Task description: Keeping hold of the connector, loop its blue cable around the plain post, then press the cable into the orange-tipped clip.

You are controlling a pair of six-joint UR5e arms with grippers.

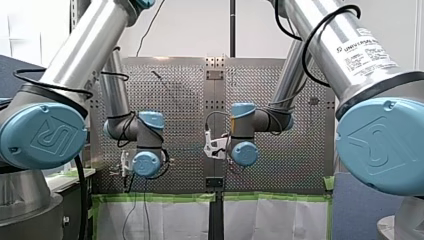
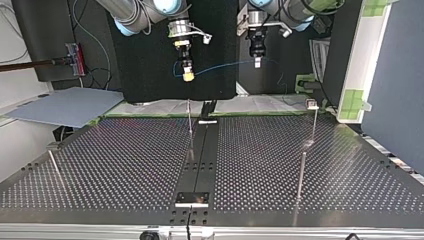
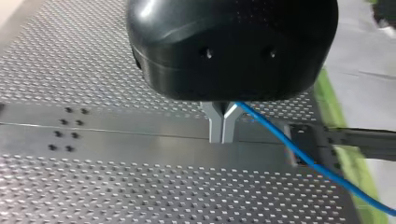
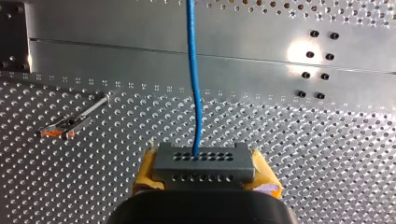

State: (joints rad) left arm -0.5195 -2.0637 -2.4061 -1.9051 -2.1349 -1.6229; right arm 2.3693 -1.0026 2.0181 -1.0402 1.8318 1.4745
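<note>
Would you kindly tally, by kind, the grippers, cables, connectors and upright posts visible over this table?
2 grippers: left gripper, right gripper
1 blue cable
1 connector
4 upright posts
Total: 8

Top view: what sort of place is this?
Probably a robotics test lab: my right arm and my left arm hold a blue cable above a perforated table fitted with slim metal posts, with green tape on the panels around.
</note>
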